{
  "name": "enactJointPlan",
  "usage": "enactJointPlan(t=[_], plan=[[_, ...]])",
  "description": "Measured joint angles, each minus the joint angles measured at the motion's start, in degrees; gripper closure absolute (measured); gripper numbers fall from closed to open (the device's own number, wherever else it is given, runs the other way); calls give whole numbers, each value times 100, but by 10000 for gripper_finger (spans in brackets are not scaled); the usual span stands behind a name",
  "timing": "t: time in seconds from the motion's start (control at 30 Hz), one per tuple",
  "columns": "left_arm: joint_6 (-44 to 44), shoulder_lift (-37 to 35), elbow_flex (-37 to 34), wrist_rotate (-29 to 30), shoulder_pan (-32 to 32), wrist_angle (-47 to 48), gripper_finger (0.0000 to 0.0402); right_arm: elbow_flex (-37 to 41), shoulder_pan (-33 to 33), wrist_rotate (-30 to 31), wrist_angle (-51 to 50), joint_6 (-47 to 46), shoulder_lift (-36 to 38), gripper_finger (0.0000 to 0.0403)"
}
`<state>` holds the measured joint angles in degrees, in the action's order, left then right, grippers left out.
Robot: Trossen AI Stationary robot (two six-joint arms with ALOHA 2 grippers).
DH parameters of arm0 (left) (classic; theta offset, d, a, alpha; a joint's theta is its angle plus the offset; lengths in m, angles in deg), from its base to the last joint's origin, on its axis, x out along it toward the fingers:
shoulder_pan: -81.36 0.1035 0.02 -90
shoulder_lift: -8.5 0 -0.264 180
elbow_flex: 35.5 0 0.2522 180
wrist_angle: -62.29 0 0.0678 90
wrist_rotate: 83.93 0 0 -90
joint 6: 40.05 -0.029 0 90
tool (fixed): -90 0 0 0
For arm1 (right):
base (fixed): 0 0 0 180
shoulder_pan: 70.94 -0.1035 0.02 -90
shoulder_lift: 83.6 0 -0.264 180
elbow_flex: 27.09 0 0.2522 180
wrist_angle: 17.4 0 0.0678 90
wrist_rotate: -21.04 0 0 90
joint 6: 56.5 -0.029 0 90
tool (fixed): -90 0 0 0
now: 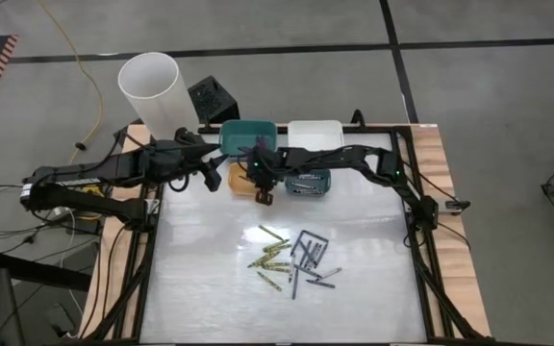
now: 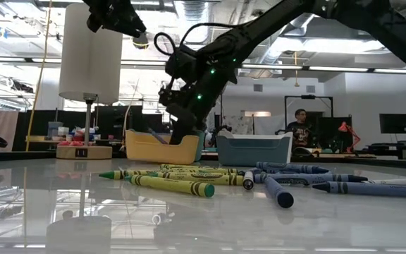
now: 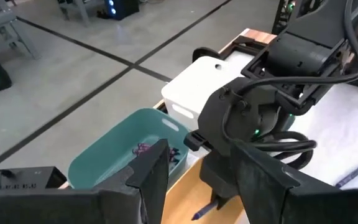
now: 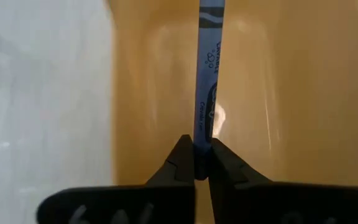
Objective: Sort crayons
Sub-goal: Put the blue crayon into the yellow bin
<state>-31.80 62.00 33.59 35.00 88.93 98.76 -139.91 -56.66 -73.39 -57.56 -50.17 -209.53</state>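
Crayons (image 1: 291,259), short paper-wrapped yellow-green and blue sticks, are lying at six o'clock on my surface (image 1: 210,288). My right tool (image 4: 195,163) is pinching one blue crayon (image 4: 206,74) over the yellow plastic bin (image 4: 303,93); my left tool (image 3: 197,180) is waiting spread, empty, at ten o'clock.

Blue crayon (image 4: 205,74) over yellow-orange bin (image 4: 291,93); teal bin (image 1: 248,135); white bin (image 1: 315,133); yellow-green crayons (image 1: 272,254).

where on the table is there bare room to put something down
Bare tabletop lies left of the crayons, and more to their right. The back edge is crowded: teal bin, white bin, yellow bin, and both hands there.
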Motion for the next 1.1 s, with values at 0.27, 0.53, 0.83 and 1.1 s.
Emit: enactJointPlan(t=[0.27,0.53,0.83,1.1], plan=[[-2,0,0,2,0,18,242,-4,0,2,3,126,23,333],[9,-16,0,0,0,79,242,-541,33,-24,-798,517,375,322],[2,-235,0,-203,2,100,242,-938,320,19,-2748,1298,2659,322],[44,-273,0,-317,-7,97,242,-321,422,511,-4835,-193,4393,321]])
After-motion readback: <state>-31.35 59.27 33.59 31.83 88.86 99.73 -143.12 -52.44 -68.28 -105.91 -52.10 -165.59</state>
